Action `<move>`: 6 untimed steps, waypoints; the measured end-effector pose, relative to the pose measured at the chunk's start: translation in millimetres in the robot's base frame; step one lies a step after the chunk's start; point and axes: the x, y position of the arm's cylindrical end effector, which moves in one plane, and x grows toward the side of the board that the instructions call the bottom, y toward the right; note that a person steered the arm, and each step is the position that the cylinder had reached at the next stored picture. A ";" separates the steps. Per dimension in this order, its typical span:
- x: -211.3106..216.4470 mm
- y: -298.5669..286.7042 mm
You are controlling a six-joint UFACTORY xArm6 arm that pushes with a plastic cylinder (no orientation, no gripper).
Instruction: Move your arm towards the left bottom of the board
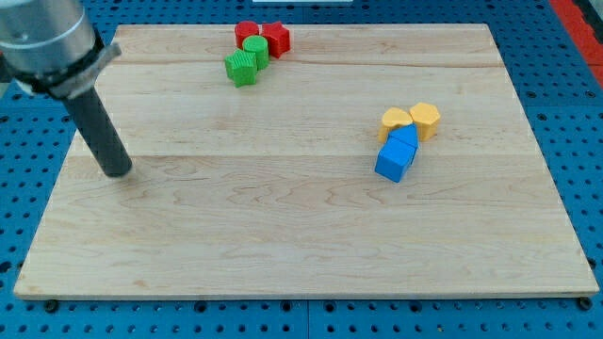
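My tip (119, 172) rests on the wooden board (283, 235) near its left edge, about halfway down the view. The dark rod rises from it toward the view's top left. All blocks lie far from it. At the view's top middle sit a red block (247, 31), a red star-like block (275, 38), a green cylinder (255, 48) and a green ridged block (241, 68), packed together. At the view's right sit a yellow block (396, 120), a yellow hexagon-like block (425, 120) and two blue blocks (402, 139) (394, 162), touching.
The board lies on a blue perforated table (28, 188) that shows on all sides. A red strip (579, 14) shows at the view's top right corner.
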 end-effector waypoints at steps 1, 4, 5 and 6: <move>81.5 113.4; 75.8 129.6; 126.6 9.4; 118.7 28.1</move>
